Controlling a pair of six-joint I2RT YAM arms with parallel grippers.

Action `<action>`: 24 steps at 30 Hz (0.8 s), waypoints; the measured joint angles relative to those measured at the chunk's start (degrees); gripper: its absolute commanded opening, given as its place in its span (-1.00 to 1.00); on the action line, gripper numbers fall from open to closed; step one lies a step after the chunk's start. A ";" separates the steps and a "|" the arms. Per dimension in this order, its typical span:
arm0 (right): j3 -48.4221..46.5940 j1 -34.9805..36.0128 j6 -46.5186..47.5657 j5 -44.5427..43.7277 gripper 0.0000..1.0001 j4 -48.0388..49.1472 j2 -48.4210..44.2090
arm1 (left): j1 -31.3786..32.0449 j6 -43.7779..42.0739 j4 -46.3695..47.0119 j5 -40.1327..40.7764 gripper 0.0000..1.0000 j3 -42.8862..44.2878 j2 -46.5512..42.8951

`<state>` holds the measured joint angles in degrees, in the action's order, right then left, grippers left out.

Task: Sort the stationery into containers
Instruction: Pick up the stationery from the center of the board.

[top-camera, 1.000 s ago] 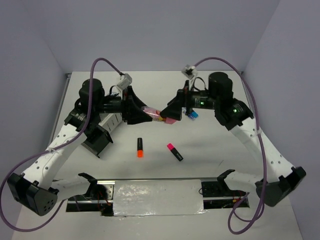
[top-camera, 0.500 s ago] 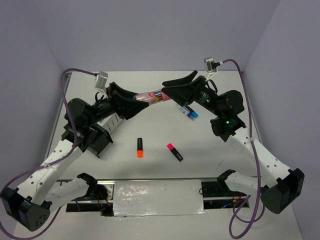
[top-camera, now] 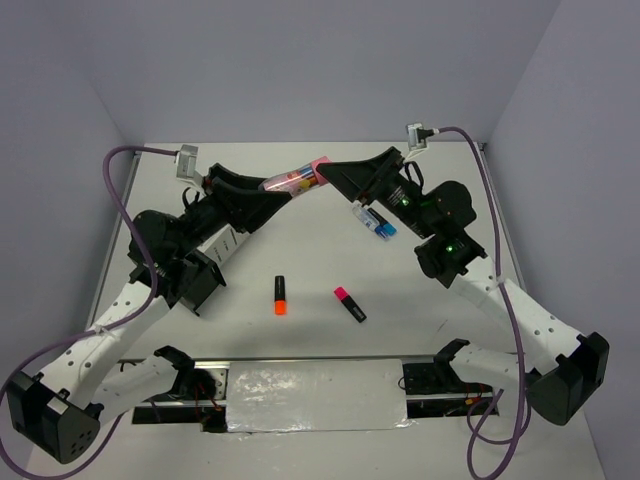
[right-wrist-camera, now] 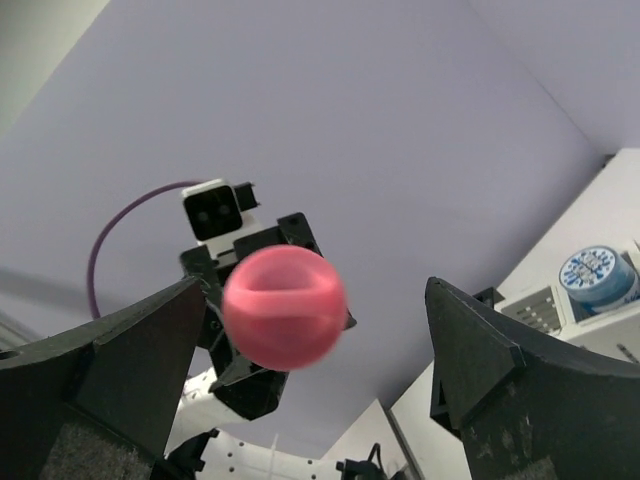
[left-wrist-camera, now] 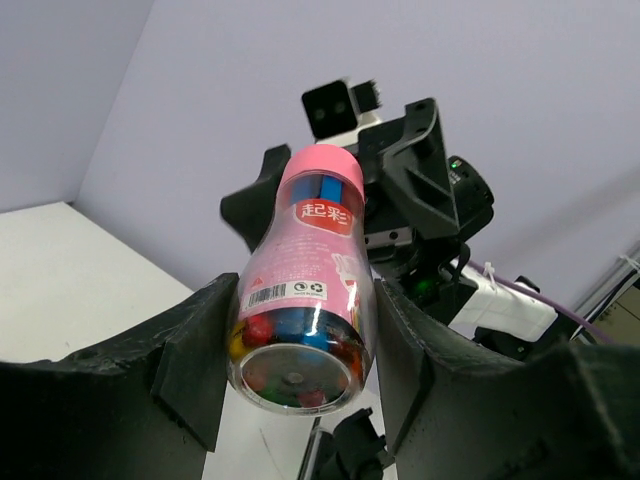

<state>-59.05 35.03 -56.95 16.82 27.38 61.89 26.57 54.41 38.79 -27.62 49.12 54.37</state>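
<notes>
My left gripper (top-camera: pixel 281 191) is shut on a pink tube (top-camera: pixel 293 180), raised above the table's far middle. In the left wrist view the tube (left-wrist-camera: pixel 305 285) sits clamped between both fingers, clear base toward the camera, with the left gripper (left-wrist-camera: pixel 298 352) round it. My right gripper (top-camera: pixel 326 178) stands open at the tube's pink cap (right-wrist-camera: pixel 285 307), which floats between its spread fingers (right-wrist-camera: pixel 135 350), nearer the left one. An orange highlighter (top-camera: pixel 280 295), a pink highlighter (top-camera: pixel 350 303) and a blue marker (top-camera: pixel 378 222) lie on the table. A white-grey container (top-camera: pixel 222 241) and a black container (top-camera: pixel 196 281) stand at left.
A blue patterned tape roll (right-wrist-camera: pixel 598 275) rests in the white-grey organizer (right-wrist-camera: pixel 545 308), seen at the right edge of the right wrist view. Purple cables arch over both arms. The back wall is close behind the raised grippers.
Both grippers have risen and moved toward the back wall, carrying the pink tube up with its cap end tilting higher. The right gripper stays open at the cap.
</notes>
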 measured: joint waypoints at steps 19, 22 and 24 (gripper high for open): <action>-4.20 3.08 0.20 2.08 -1.00 7.04 7.80 | -0.24 2.38 4.70 0.61 -1.00 -0.37 2.01; -4.26 3.04 0.68 2.64 -1.00 7.32 7.96 | -0.22 1.60 2.97 0.59 -0.13 -0.22 1.60; -4.26 2.67 1.25 3.21 -1.00 6.86 7.96 | -0.15 -0.85 -2.38 0.96 0.99 1.88 1.20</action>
<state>-63.31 37.69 -55.70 20.03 34.24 69.84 26.41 53.56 36.40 -26.65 51.00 55.57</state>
